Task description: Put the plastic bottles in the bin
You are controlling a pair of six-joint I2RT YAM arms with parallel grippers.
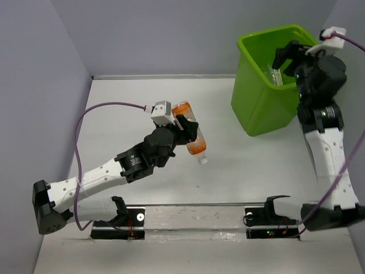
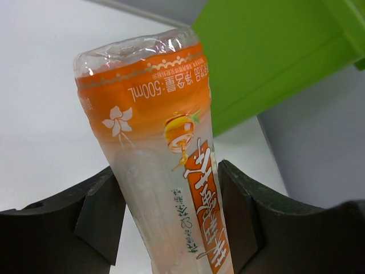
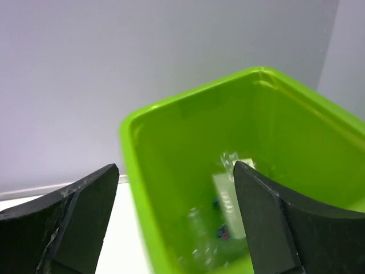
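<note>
Left claw point(image 1: 188, 132) grips one orange-labelled bottle point(image 2: 154, 114); one green bin point(image 1: 256, 108).

The top camera hangs high behind both arm bases and looks down the whole table point(image 1: 142, 114), far from the bin point(image 1: 256, 108), which stands at the far right of its view. The left wrist camera sits close behind the left fingers point(image 2: 97, 222), looking along the orange-labelled bottle point(image 2: 154, 142) toward the bin's outer wall. The right wrist camera looks past the right fingers point(image 3: 80, 217) from just above the bin's rim, down into it. All three views share the bin.
</note>
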